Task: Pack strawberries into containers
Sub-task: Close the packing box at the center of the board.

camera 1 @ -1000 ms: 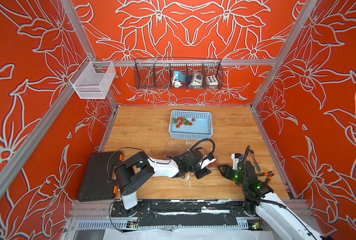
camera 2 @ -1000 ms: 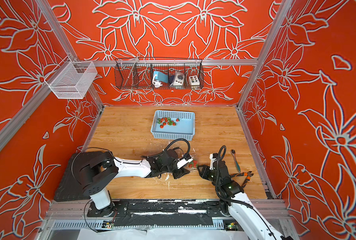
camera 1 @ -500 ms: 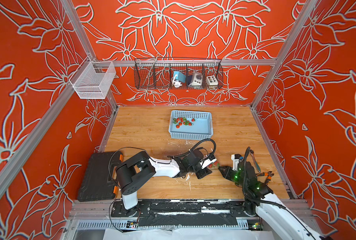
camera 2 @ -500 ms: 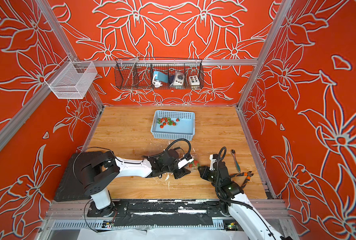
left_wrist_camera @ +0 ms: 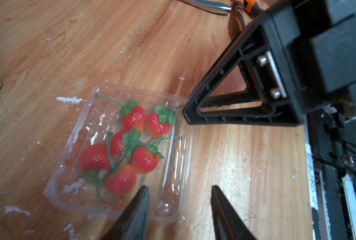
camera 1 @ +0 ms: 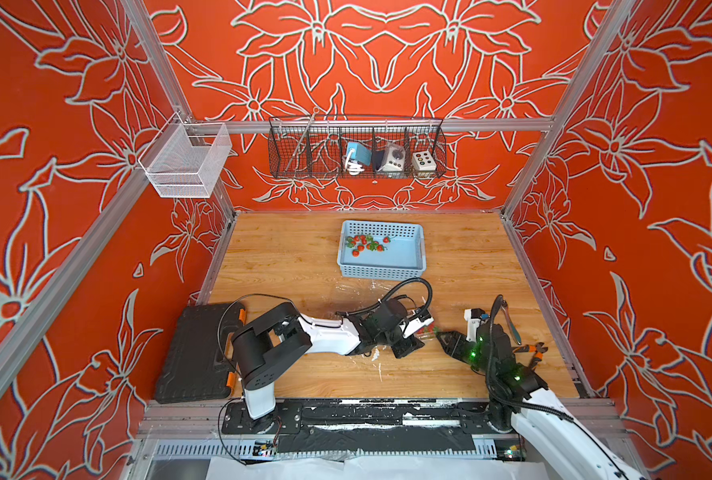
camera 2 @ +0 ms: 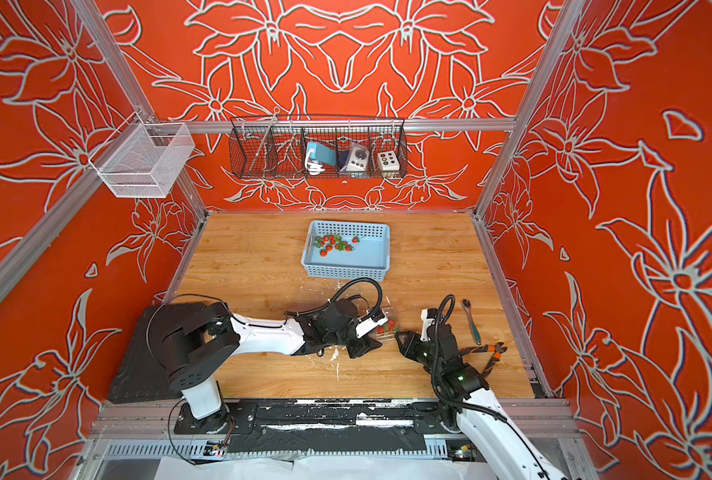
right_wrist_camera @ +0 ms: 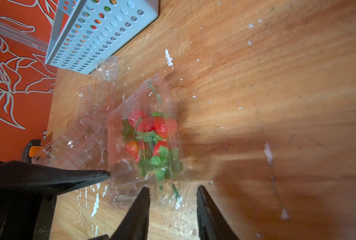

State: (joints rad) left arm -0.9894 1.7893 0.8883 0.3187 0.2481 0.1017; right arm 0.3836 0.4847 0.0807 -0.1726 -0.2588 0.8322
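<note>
A clear container [left_wrist_camera: 179, 158] lies shut on the table near the front, with several red strawberries [left_wrist_camera: 134, 118] inside; it also shows in both top views [camera 1: 427, 330] [camera 2: 387, 326]. My left gripper [left_wrist_camera: 180, 190] is open, one finger over the container's corner and the other over bare wood. From the opposite side my right gripper [right_wrist_camera: 173, 190] is open at the container [right_wrist_camera: 143, 91], whose rim lies between the fingertips. An empty container [right_wrist_camera: 85, 133] lies just beyond it. More strawberries [camera 1: 364, 244] sit in the blue basket [camera 1: 381, 270].
A black case [camera 1: 198, 353] lies at the front left of the table. Orange-handled pliers [camera 1: 530, 351] and a metal tool [camera 1: 510, 322] lie to the right of my right arm. A white mesh basket [camera 1: 186, 162] and a black wire rack [camera 1: 356, 147] hang on the walls.
Both arms stay at the packed container. The right gripper has stayed in place.
</note>
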